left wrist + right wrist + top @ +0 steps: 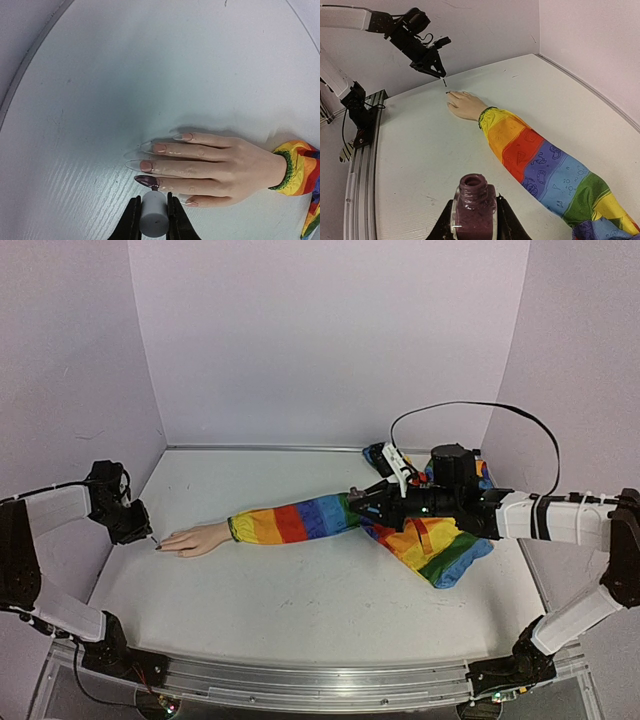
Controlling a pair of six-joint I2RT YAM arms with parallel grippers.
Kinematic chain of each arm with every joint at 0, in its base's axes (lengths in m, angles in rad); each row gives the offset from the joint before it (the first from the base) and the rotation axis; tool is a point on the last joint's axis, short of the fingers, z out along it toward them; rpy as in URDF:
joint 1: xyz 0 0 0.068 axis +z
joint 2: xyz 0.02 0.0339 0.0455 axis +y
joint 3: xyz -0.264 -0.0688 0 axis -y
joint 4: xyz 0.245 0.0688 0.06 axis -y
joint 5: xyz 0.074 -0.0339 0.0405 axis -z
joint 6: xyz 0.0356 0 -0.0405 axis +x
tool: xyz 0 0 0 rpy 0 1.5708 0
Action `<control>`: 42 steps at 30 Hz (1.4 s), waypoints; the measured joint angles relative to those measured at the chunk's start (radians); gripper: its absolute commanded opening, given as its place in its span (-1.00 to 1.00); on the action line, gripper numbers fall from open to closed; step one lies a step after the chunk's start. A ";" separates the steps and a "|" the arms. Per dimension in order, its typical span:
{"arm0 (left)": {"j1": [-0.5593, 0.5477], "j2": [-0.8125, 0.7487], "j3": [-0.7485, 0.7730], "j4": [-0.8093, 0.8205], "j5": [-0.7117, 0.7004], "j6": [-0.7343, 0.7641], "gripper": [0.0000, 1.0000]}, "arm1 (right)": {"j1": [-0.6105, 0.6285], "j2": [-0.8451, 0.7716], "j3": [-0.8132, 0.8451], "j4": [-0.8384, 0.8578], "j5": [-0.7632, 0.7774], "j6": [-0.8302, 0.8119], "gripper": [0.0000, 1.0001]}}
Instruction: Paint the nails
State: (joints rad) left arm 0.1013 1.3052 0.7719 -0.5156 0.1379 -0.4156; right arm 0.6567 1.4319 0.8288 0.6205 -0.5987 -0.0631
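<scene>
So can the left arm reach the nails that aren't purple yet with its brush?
Probably yes. The left pincer holds the brush right at the purple nail, and the bare nails lie just beside it on the flat hand, with nothing in between.

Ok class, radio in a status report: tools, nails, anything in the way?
Left tool shut on brush cap, brush over one dark nail. Right tool shut on open polish bottle. Other nails bare. Nothing blocking the hand.
</scene>
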 measured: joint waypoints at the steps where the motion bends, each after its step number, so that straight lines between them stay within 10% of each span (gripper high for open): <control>1: 0.000 0.012 0.000 0.003 0.011 0.000 -1.00 | 0.000 0.001 0.000 0.000 0.000 0.000 -1.00; 42: 0.000 0.096 0.000 0.021 0.015 -0.001 -1.00 | 0.000 0.003 0.000 0.000 -0.004 0.000 -1.00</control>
State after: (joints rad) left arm 0.1013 1.4010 0.7719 -0.4950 0.1528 -0.4164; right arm 0.6567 1.4345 0.8288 0.6209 -0.6025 -0.0631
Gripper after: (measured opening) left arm 0.143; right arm 0.222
